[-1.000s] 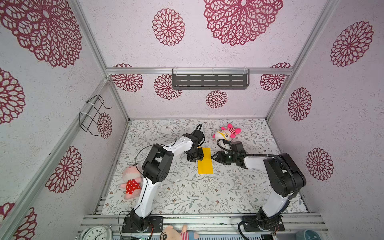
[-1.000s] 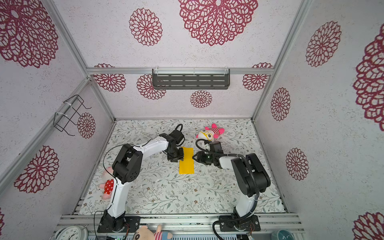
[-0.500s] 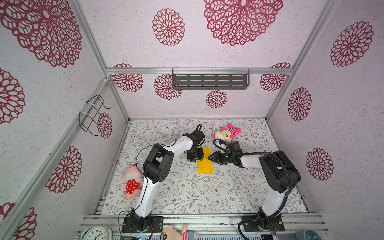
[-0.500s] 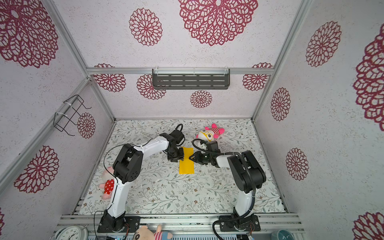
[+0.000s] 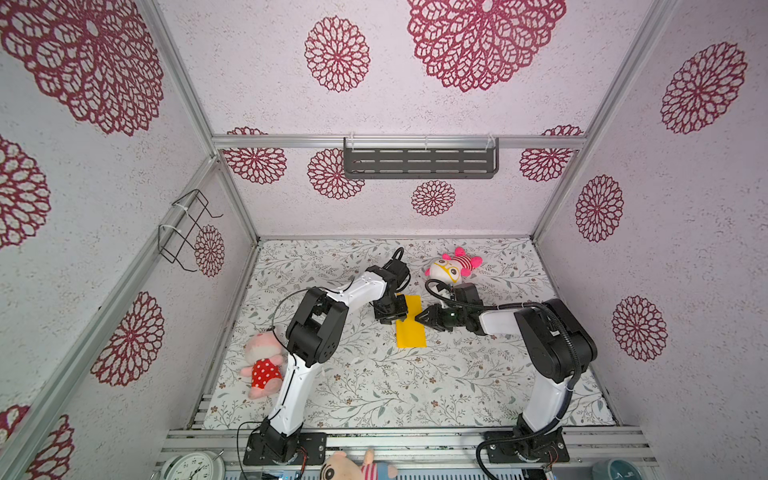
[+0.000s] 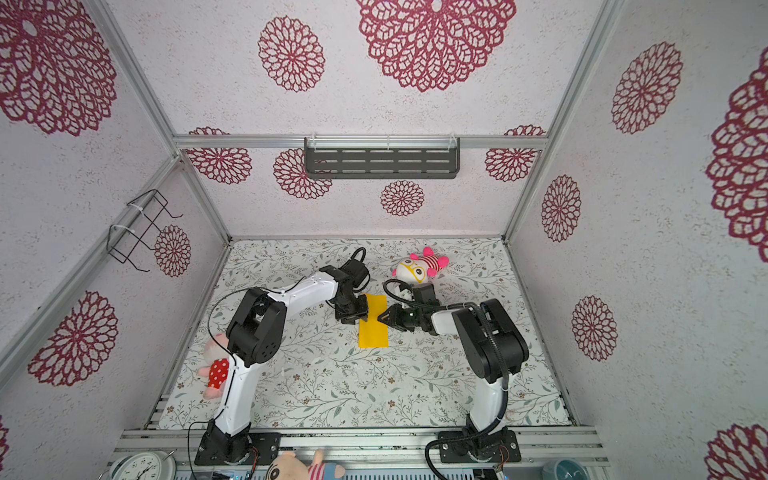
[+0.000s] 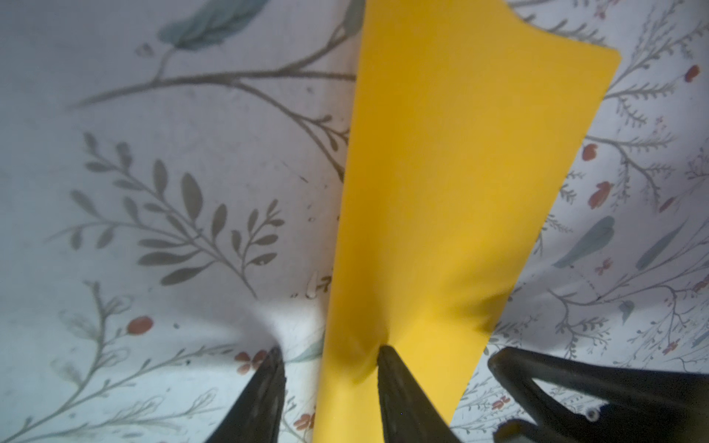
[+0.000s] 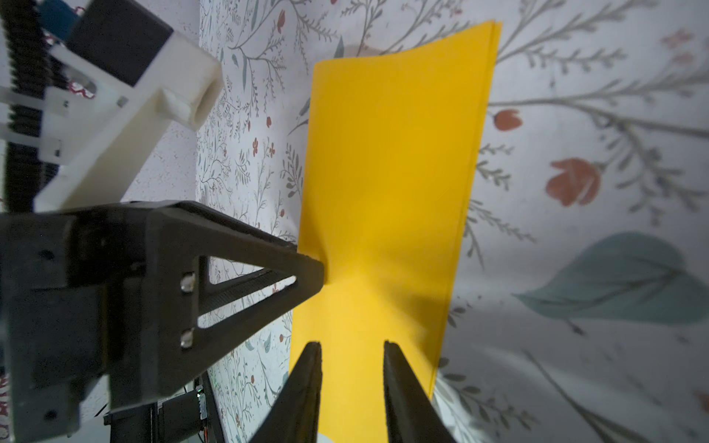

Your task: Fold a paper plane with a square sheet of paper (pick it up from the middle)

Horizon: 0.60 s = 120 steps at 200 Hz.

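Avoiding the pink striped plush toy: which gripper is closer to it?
Right. The right gripper is just in front of the toy, at the right edge of the paper; the left gripper is across it.

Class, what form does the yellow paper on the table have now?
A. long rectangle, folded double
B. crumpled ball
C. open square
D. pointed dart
A: the paper lies flat as a long rectangle, and the right wrist view shows doubled edges at its corner.
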Available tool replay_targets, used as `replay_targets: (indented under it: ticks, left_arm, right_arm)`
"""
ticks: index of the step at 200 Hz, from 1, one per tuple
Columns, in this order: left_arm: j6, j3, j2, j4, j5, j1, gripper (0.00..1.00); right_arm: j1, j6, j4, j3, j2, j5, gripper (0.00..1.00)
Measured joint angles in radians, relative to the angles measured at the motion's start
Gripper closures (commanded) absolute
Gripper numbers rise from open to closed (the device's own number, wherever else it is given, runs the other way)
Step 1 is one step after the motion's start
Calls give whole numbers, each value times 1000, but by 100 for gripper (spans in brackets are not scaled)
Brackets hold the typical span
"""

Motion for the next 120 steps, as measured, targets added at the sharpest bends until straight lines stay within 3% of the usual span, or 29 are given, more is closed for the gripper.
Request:
replay_targets:
  ticks: [120]
  left_arm:
    - [5, 7, -2, -6, -1, 0, 56]
  right_arm:
    - [0, -4, -58, 18, 27, 7, 73]
